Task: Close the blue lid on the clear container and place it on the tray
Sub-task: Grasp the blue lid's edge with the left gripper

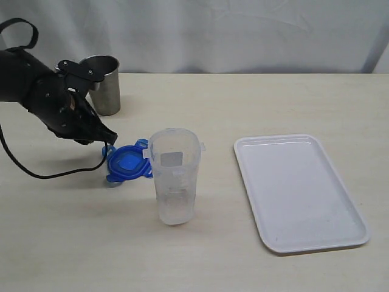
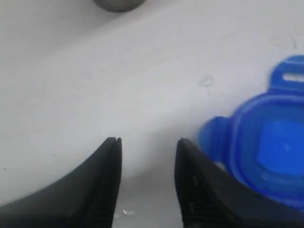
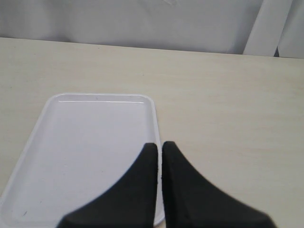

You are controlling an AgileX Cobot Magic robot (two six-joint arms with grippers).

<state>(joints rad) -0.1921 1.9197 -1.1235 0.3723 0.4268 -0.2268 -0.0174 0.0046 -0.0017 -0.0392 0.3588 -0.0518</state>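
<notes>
From the exterior view, the worktop is pale with a faint wood grain, and a white curtain hangs along its far edge. A steel cup stands far left. The clear container stands upright and open near the middle. Its whitish label patch is too small to read. The blue lid lies flat just left of it, and the tray lies well apart on the right. The left end effector is down at the lid's left edge.

The left wrist view shows what that angle hides. The left end effector has its fingers apart with bare worktop between them, and the blue lid lies outside one finger.

The right wrist view alone shows the right end effector, fingers pressed together and holding nothing, above the tray.
</notes>
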